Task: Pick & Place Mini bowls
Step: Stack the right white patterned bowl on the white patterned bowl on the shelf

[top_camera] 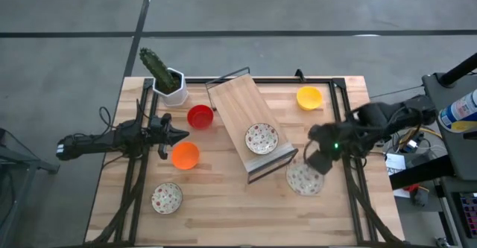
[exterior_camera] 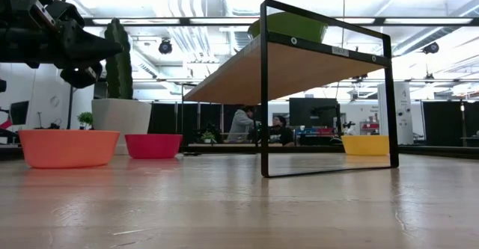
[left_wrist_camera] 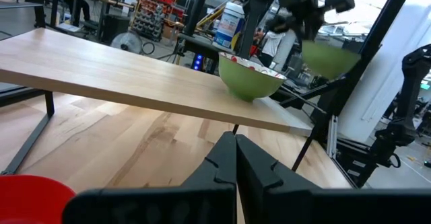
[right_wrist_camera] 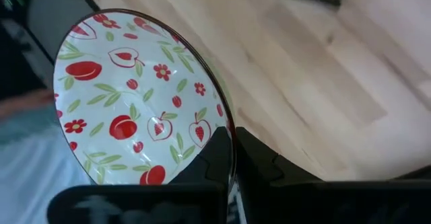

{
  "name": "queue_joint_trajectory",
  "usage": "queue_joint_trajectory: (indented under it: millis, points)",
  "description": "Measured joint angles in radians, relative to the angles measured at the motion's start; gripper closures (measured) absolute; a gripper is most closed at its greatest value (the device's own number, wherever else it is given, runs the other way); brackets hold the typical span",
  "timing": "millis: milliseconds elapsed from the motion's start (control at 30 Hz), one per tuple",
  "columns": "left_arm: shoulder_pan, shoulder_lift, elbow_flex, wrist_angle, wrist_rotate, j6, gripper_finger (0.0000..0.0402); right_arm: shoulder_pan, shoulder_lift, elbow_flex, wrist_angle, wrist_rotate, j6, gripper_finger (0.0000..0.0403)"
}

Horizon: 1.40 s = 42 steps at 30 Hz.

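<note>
Overhead, my right gripper (top_camera: 319, 159) holds a patterned bowl (top_camera: 304, 178) just off the raised board's (top_camera: 246, 121) low end; my left gripper (top_camera: 179, 135) waits pinched together between the red bowl (top_camera: 200, 117) and orange bowl (top_camera: 185, 156). Wrist-on, my fingers (right_wrist_camera: 259, 167) pinch that bowl's rim.

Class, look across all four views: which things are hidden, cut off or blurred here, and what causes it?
- Low view: patterned bowl on the shelf, only its green outside shows above the board.
- Left wrist view: bowl held by the right hand, blurred.
- Right wrist view: held bowl, lower rim behind the fingers.
- Low view: left hand, rear cut off by the left edge.
</note>
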Motion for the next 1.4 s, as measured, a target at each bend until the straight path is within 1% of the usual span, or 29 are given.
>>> queue_joint_trajectory:
  millis: [133, 400, 500, 600, 700, 833, 933, 1100, 1400]
  points:
    - [0.000, 0.000, 0.000, 0.000, 0.000, 0.000, 0.0402, -0.097, 0.045, 0.124, -0.012, 0.000, -0.034, 0.0392]
    - [0.000, 0.000, 0.000, 0.000, 0.000, 0.000, 0.0402, -0.278, 0.187, 0.344, -0.029, -0.001, -0.207, 0.0391]
    - [0.000, 0.000, 0.000, 0.000, 0.000, 0.000, 0.0402, -0.329, 0.253, 0.423, -0.059, -0.037, -0.240, 0.0390]
    - [0.000, 0.000, 0.000, 0.000, 0.000, 0.000, 0.0402, -0.355, 0.332, 0.513, -0.071, -0.064, -0.305, 0.0390]
    - [0.000, 0.000, 0.000, 0.000, 0.000, 0.000, 0.0402, -0.385, 0.417, 0.605, -0.147, -0.081, -0.396, 0.0390]
    - [0.000, 0.000, 0.000, 0.000, 0.000, 0.000, 0.0402, -0.430, 0.519, 0.697, -0.264, -0.075, -0.534, 0.0390]
    - [0.000, 0.000, 0.000, 0.000, 0.000, 0.000, 0.0402, -0.455, 0.573, 0.729, -0.296, -0.075, -0.612, 0.0390]
    - [0.000, 0.000, 0.000, 0.000, 0.000, 0.000, 0.0402, -0.491, 0.624, 0.740, -0.294, -0.078, -0.677, 0.0390]
    - [0.000, 0.000, 0.000, 0.000, 0.000, 0.000, 0.0402, -0.532, 0.630, 0.667, -0.295, -0.076, -0.771, 0.0390]
